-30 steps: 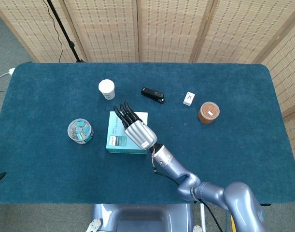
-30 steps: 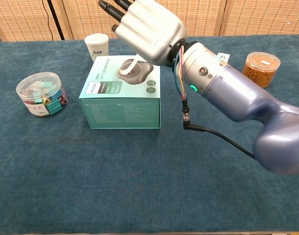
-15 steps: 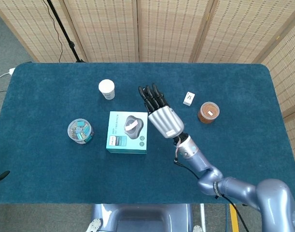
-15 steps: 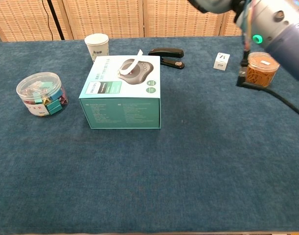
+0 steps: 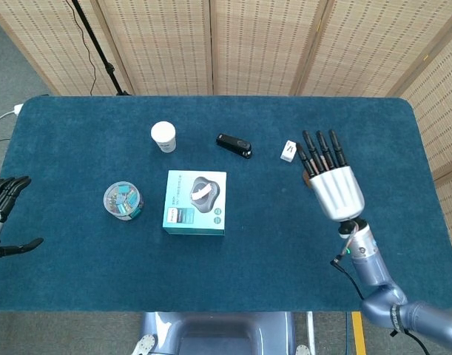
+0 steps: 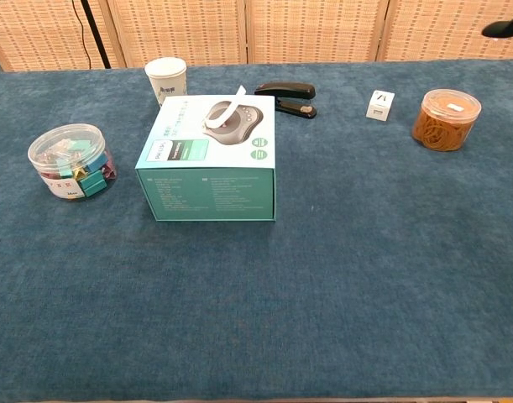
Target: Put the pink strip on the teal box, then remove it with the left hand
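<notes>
The teal box stands left of the table's middle. The pink strip, pale and curled, lies on the box's top with one end sticking up, and nothing touches it. My right hand hovers far right of the box with its fingers straight and apart, holding nothing. In the chest view only a dark tip of the right hand shows at the top right corner. My left hand is at the left edge of the head view, fingers spread and empty, well away from the box.
A paper cup and a black stapler stand behind the box. A clip jar is at its left. A small white cube and a rubber-band jar sit at the right.
My right hand has swung from above the box to the right side of the table. The strip stays on the box. My left hand has come into view at the left edge.
</notes>
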{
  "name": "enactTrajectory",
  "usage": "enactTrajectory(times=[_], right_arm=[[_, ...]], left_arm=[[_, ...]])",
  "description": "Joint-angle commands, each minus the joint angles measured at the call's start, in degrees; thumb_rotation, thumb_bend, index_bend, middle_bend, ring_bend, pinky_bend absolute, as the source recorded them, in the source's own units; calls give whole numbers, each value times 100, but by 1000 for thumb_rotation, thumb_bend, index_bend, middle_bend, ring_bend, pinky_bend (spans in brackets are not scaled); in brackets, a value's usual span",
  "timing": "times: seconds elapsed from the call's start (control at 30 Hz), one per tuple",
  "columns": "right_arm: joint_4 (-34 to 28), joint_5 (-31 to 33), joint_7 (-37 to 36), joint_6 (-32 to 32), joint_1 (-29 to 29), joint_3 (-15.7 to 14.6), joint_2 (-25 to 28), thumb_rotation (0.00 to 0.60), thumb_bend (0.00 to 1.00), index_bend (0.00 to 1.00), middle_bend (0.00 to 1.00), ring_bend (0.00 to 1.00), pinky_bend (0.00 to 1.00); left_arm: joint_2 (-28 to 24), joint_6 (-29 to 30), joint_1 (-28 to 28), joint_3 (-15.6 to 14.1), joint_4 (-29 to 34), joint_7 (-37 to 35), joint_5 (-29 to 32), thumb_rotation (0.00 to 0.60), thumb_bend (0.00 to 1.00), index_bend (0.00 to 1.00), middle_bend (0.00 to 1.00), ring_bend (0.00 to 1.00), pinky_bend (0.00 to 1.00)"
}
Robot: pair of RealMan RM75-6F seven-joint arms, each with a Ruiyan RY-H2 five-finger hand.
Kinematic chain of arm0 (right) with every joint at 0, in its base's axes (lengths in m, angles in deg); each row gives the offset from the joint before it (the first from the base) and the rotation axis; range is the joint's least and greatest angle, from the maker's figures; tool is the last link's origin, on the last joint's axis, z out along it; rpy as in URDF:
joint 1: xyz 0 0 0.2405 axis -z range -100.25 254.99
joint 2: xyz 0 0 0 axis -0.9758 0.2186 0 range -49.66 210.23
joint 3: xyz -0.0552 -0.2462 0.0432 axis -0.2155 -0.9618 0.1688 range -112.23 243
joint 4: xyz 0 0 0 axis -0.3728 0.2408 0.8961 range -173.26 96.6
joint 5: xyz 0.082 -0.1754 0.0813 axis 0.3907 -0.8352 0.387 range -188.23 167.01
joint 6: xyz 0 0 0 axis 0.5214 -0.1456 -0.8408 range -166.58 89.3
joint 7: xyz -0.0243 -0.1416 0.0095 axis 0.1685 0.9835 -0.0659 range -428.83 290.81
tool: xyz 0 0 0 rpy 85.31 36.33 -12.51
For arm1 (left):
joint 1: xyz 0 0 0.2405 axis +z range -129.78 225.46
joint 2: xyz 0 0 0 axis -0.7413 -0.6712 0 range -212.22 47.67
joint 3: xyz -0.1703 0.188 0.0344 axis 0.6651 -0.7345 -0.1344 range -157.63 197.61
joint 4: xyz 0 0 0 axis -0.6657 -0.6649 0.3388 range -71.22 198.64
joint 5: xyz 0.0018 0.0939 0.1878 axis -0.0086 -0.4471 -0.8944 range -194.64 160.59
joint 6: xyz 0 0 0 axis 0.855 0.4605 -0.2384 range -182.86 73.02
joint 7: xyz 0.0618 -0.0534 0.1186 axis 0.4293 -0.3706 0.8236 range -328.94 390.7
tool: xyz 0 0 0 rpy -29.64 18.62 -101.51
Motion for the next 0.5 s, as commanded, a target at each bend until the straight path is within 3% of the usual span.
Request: enactTrajectory(times=[0.03, 0.17, 0.23, 0.37, 0.5], right_arm=[[-617, 350, -1192, -410, 812, -235, 568, 600, 0, 88, 0, 0, 0], [-741, 379, -1895, -733, 1413, -548, 797, 600, 0, 78, 0, 0, 0], [-651, 334, -2193, -1013, 1732, -684, 815, 600, 0, 75, 0, 0, 0], [-578, 332, -2745, -1319, 2217, -874, 840, 600, 0, 52, 0, 0, 0], [-682, 421, -3229, -1423, 2514, -914, 915, 600, 0, 44, 0, 0, 0]], left_arm=[[-42, -72, -163, 87, 120, 137, -82, 600, 0, 0, 153, 119, 23], [98, 90, -398, 223, 83, 220, -421, 600, 0, 0, 283, 263, 175], [177, 146, -516, 262, 52, 269, -599, 600, 0, 0, 276, 274, 196], [147, -111, -738, 291, 288, 660, -668, 600, 0, 0, 49, 44, 117], [52, -550, -935, 358, 774, 1333, -455, 600, 0, 0, 0, 0, 22]])
